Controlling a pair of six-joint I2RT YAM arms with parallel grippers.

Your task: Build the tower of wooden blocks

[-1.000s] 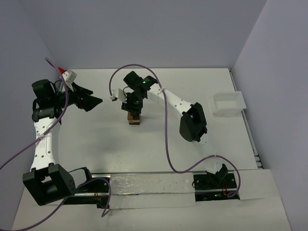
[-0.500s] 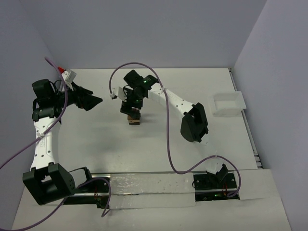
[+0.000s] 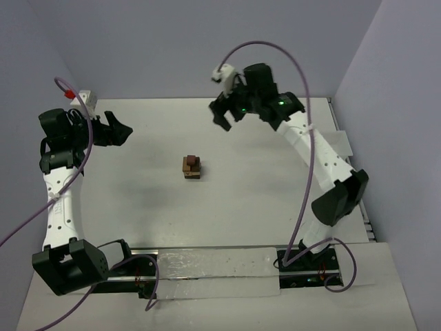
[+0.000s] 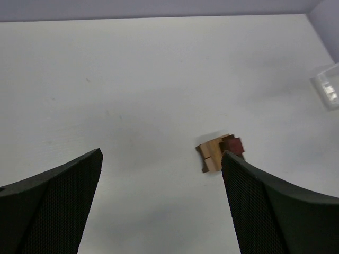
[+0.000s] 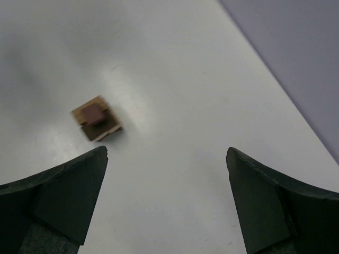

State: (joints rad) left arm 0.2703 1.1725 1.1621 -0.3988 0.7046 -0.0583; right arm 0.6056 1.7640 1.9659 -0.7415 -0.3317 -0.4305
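White links [image 3: 60,207], black joints [image 3: 69,265], purple cables [image 3: 259,43]

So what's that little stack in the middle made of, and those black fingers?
Stack: looks like unpainted wood, matte, in light tan, reddish-brown and dark brown pieces; the grain is too small to see. Left hand, fingers: black, matte, with a fine grid texture on the inner faces, probably plastic or rubber padding; I can't tell which.

White table [image 3: 138,207] with wood block tower [image 3: 191,167]; tray [image 4: 324,84]
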